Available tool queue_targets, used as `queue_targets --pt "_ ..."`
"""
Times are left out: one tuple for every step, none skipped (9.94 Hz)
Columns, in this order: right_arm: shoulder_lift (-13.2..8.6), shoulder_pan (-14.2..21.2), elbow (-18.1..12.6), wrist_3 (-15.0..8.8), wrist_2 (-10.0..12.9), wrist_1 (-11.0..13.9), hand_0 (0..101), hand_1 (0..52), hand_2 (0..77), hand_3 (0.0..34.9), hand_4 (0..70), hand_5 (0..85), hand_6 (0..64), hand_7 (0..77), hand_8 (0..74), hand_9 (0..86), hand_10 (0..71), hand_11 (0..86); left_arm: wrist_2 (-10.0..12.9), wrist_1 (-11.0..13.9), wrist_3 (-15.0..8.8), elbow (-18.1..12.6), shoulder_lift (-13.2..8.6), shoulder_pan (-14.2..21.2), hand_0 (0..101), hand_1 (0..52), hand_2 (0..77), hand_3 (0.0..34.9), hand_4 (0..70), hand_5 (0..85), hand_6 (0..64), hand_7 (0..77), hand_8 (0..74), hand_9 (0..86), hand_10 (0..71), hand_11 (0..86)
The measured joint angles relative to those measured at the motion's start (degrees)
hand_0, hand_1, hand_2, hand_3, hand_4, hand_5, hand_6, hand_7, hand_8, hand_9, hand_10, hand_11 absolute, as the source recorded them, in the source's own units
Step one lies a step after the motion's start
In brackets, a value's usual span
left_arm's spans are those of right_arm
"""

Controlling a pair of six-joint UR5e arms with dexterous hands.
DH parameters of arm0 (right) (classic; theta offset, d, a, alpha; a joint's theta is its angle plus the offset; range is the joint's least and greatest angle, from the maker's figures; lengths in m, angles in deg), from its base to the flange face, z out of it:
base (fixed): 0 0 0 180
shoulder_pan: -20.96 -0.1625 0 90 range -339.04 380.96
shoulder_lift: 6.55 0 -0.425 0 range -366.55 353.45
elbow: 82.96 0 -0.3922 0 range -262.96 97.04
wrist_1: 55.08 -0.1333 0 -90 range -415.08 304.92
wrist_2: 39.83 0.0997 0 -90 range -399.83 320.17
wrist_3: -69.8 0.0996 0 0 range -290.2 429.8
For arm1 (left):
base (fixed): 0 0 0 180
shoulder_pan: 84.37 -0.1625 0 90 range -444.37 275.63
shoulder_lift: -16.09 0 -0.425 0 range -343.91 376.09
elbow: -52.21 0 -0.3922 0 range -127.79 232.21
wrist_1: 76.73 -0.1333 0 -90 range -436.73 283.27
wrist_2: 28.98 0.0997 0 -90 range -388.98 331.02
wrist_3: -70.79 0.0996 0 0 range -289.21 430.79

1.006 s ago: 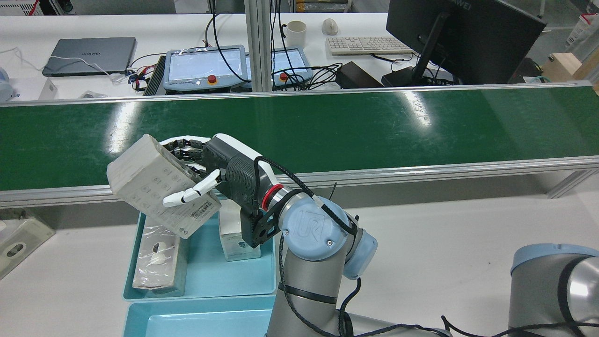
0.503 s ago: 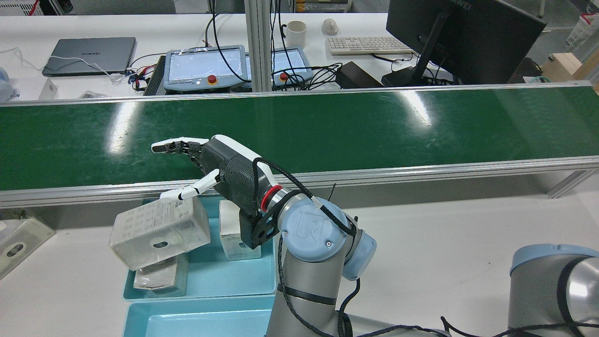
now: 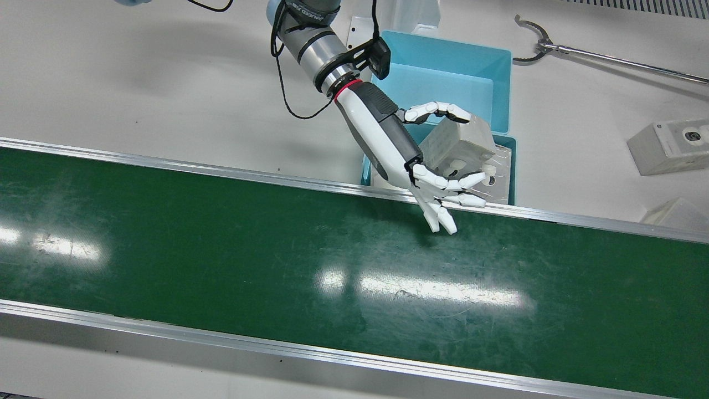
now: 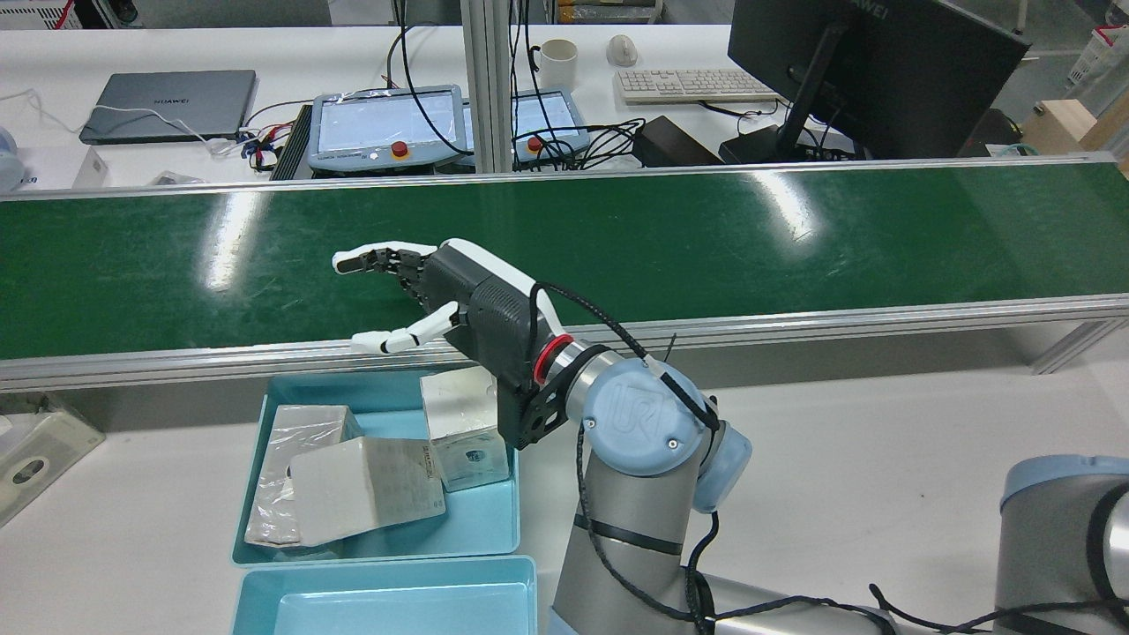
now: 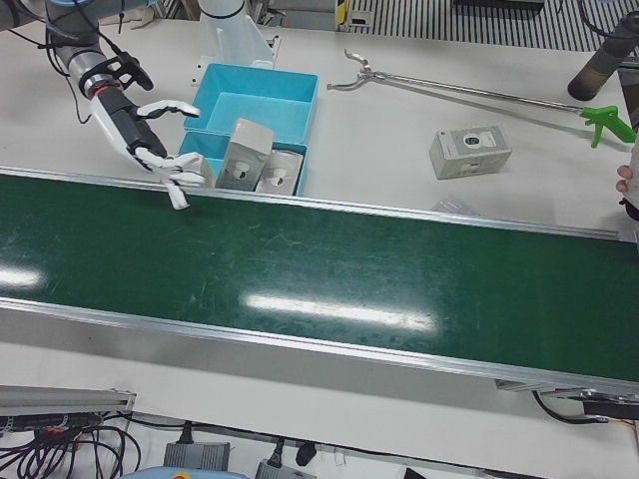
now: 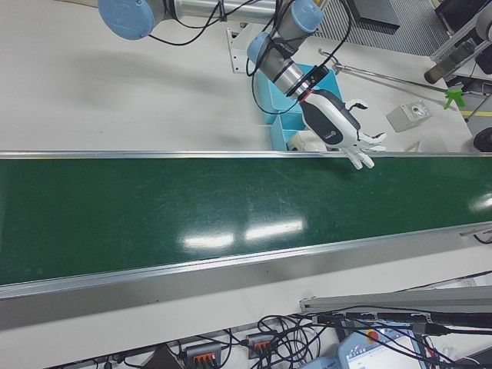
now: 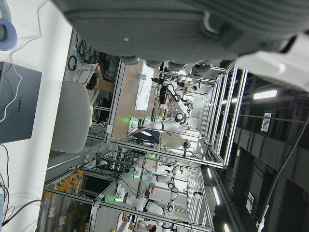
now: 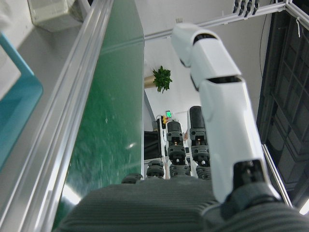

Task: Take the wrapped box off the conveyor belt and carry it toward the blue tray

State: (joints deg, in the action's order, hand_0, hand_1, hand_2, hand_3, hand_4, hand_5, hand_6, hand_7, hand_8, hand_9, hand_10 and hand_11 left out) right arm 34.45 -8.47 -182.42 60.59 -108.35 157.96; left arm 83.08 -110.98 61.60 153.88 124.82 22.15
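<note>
The wrapped box [image 4: 366,489] lies tilted in the blue tray [image 4: 481,525], leaning on a flat wrapped box [image 4: 287,459]. It also shows in the front view [image 3: 460,144] and the left-front view [image 5: 245,150]. My right hand [image 4: 441,295] is open and empty, fingers straight, over the near rail of the green conveyor belt [image 4: 706,238], above and behind the tray. It shows in the front view [image 3: 412,160] too. My left hand [image 8: 212,106] shows only in its own view, fingers apart, holding nothing.
A third box [image 4: 463,428] stands upright in the same tray. A second, empty blue tray [image 4: 397,608] sits next to it. A grey box [image 4: 35,459] lies left of the trays. A reacher tool [image 3: 609,55] lies on the table. The right arm's elbow [image 4: 1058,529] is at the rear view's lower right.
My right hand let go of the wrapped box; it dropped and now lies in the blue tray. The hand opened and moved right, toward the belt.
</note>
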Motion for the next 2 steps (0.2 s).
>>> queue_targets --pt "2.8 -2.4 -1.9 0.5 0.2 0.0 54 23.5 24.5 0.0 22.4 26.2 9.8 11.4 2.7 4.4 0.0 1.1 0.0 0.0 0.0 0.0 0.0 0.0 0 0.0 0.5 0.0 0.0 1.1 0.5 0.5 0.5 0.5 0.5 0.5" --pt "6.3 -5.6 -4.0 1.3 0.3 0.0 54 23.5 26.7 0.0 20.2 29.5 8.7 11.4 1.6 4.4 0.0 1.1 0.0 0.0 0.0 0.0 0.0 0.0 0 0.0 0.5 0.0 0.0 1.1 0.5 0.5 0.5 0.0 0.5 0.5"
